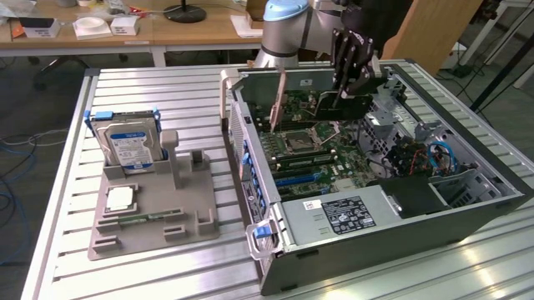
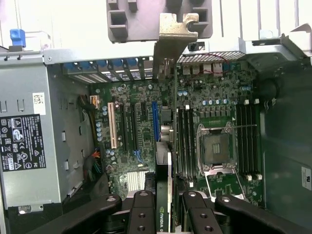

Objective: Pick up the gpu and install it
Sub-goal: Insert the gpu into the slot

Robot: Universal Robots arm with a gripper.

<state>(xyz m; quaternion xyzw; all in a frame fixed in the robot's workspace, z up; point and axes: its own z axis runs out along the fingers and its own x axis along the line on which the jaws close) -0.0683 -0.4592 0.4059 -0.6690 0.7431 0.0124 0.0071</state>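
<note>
Over the open case (image 1: 376, 250), the pincer (image 2: 165, 202) clamped the gpu (image 2: 164, 165); any tilt risked jamming its bracket (image 2: 171, 39) against the motherboard (image 2: 214, 97).

Open computer case (image 1: 467, 215) lies on its side on table (image 1: 150, 87), exterior view's right. Parts holder (image 1: 159, 240) sits beside it, on the left: hard drive (image 1: 125, 147) upright at its far end, memory stick (image 1: 150, 217) flat nearer. Graphics card (image 1: 346, 107) in gripper (image 2: 165, 200), over motherboard (image 1: 309, 156) inside case.

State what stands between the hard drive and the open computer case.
In the exterior view, empty upright posts of the grey holder stand between the hard drive and the computer case.
</note>
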